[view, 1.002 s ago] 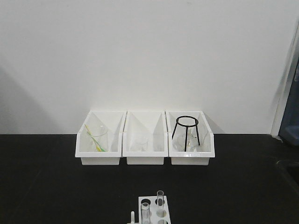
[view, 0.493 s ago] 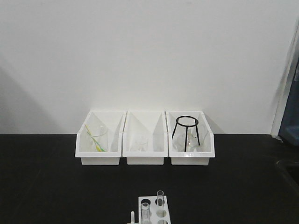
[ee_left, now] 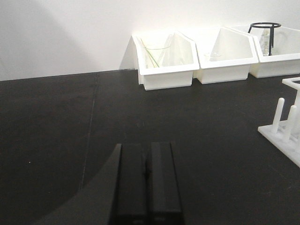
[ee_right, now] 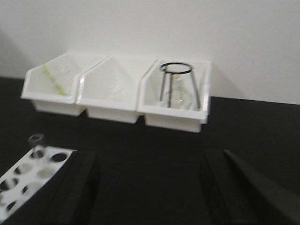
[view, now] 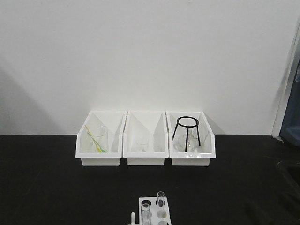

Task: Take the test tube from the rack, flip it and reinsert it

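Front view: test tube (view: 161, 200) and its twin (view: 146, 214) stand upright in the rack (view: 165, 205), near centre.
Left wrist view: left gripper (ee_left: 146, 183) fingers together, empty.
Right wrist view: right gripper (ee_right: 150, 187) spread wide, empty. A careless approach could knock the twin.

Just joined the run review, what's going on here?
Nothing is being handled yet. The nearer test tube and the farther test tube both stand upright in the rack at the near edge of the black table. The left claw is shut and empty, low over the table, with the rack off to its right. The right claw is open and empty, with the rack at its lower left. The flip has not begun.
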`<state>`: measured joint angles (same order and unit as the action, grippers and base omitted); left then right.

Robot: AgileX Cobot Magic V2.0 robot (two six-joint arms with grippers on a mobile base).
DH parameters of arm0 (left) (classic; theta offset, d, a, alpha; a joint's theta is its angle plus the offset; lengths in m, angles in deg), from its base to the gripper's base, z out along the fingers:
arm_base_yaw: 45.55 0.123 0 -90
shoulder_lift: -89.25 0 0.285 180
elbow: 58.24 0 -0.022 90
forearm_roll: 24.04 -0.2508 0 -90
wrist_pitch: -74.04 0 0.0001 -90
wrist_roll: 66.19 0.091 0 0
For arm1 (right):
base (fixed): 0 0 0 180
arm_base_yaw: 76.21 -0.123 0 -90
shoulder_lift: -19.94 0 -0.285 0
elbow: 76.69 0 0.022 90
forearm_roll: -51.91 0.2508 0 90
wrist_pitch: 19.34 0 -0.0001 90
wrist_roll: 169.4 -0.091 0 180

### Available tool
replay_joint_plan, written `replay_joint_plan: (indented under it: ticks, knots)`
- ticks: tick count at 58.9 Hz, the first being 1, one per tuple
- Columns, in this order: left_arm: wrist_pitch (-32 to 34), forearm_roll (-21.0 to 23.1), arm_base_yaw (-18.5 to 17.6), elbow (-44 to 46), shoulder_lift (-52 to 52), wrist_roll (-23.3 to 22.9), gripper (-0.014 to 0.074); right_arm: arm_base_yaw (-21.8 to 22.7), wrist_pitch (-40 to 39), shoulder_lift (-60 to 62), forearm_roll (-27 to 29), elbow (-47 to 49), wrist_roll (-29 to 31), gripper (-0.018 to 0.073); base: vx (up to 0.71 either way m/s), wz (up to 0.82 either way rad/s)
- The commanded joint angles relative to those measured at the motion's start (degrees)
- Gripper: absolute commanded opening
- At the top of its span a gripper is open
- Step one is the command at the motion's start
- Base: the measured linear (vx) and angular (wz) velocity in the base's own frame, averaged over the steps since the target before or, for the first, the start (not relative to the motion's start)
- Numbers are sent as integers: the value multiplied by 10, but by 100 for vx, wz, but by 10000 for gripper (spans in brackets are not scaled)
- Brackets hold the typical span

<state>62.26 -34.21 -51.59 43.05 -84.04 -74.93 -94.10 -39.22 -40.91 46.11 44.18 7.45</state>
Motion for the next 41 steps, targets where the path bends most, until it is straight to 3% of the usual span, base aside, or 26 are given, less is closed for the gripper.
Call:
replay_joint_plan:
  ticks: [1,8,17,41]
  knots:
    - [43,3,0,2,-5,-5,-6,-46,-120,-46,-46,17,7,492,0,0]
    - [43,3,0,2,-5,-5,-6,-92,-223,-131,-69,17,7,492,0,0]
    - [43,3,0,2,-5,-5,-6,-114,-305,-224,-83,38,-8,492,0,0]
    - [43,3,0,2,-5,-5,-6,-115,-398,-368,-210,129,-100,492,0,0]
